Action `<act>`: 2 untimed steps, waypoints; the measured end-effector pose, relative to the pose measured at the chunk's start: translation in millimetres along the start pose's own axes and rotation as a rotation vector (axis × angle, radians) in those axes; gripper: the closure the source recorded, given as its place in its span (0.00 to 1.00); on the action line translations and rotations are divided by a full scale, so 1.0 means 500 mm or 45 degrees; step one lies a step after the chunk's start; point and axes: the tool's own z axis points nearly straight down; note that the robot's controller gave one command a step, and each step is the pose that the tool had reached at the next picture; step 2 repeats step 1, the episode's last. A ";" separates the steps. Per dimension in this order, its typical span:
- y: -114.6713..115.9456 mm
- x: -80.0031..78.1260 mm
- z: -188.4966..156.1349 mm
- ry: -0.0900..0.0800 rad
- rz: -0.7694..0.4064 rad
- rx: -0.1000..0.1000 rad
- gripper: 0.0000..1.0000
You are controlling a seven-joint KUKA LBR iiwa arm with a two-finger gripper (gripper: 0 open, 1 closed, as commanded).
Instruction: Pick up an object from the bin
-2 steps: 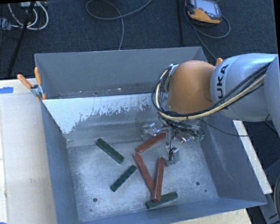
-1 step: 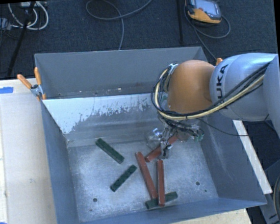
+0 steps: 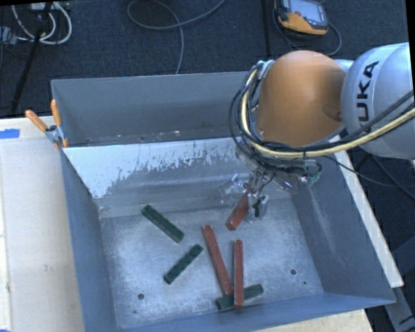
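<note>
The short red-brown bar [image 3: 236, 217] hangs tilted just above and right of the top end of the long red-brown stick [image 3: 216, 259]; the claw [image 3: 253, 202] is closed on the bar's upper end; the hold looks to be near the very tip, so the bar could swivel or slip free on the lift; dropped, it would probably land across that stick or the second red-brown stick [image 3: 238, 272] just right of it; the dark green bars [image 3: 162, 224] left of the stick seem safely out of the way.
</note>
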 end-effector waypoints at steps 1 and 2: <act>-0.015 -0.018 -0.107 -0.001 0.012 0.002 1.00; -0.015 -0.018 -0.107 -0.001 0.012 0.002 1.00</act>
